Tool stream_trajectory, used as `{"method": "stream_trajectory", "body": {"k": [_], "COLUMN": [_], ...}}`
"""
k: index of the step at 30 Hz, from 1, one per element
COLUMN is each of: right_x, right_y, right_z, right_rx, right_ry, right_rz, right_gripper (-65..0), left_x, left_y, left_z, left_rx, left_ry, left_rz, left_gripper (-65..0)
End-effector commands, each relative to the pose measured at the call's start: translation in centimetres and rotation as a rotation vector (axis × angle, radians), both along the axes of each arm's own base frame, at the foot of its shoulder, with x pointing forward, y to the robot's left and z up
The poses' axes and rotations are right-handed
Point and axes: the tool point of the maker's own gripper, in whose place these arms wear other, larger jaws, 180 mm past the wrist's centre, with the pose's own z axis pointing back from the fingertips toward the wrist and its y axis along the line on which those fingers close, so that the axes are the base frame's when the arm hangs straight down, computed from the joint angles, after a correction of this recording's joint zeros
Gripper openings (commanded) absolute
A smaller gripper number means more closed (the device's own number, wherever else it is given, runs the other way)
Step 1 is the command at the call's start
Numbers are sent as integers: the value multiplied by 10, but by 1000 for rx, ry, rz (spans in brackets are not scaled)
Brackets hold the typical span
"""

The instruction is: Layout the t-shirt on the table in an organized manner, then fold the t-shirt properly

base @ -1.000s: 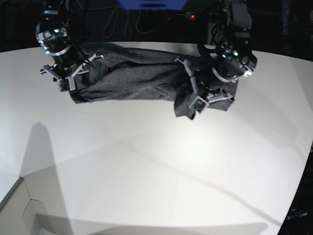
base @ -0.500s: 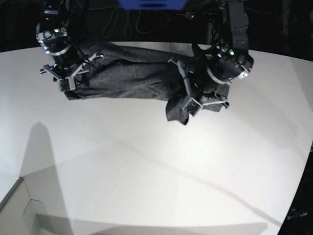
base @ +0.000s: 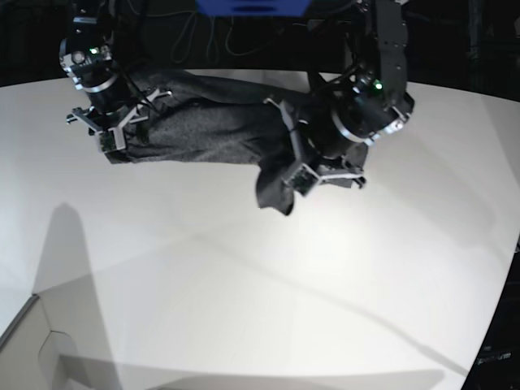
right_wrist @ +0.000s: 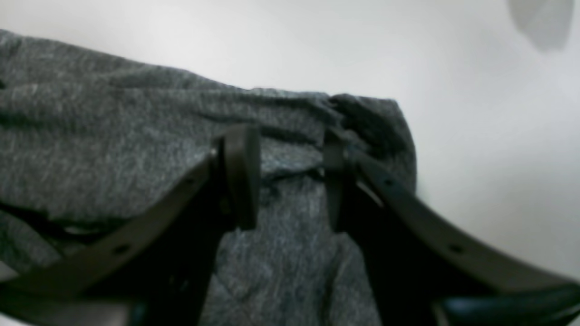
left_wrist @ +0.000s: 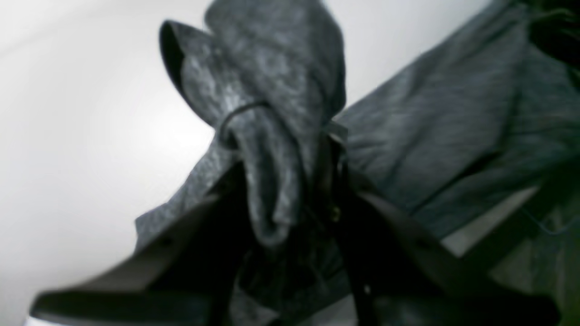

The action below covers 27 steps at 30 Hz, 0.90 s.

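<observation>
The dark-grey t-shirt (base: 211, 122) lies on the far part of the white table (base: 244, 284). On the base view's right, my left gripper (base: 296, 169) is shut on a bunched end of the t-shirt (left_wrist: 276, 181), and a flap droops below it toward the table. On that view's left, my right gripper (base: 110, 130) is above the other end. Its fingers (right_wrist: 242, 176) stand apart with nothing between them.
A pale box corner (base: 36, 349) sits at the near left of the table. The table's curved edge runs down the right side (base: 508, 284). Dark cables and equipment stand behind the far edge.
My left arm has swung toward the base view's left and slightly nearer, carrying its bunched end of the shirt. The cloth between the grippers has shortened. The right arm has stayed put.
</observation>
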Motion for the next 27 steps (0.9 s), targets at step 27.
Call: {"method": "stream_trajectory", "body": {"k": [27], "right_x": [7], "right_y": [1], "right_z": [12], "right_rx": [3], "right_ry": [-47], "right_rz": [10], "right_gripper": [-416], "left_x": [-4], "left_y": [-28], "left_z": [-10], "left_rx": [-61], "left_ry": [33], "left_rz": [-66], "left_gripper": [-418]}}
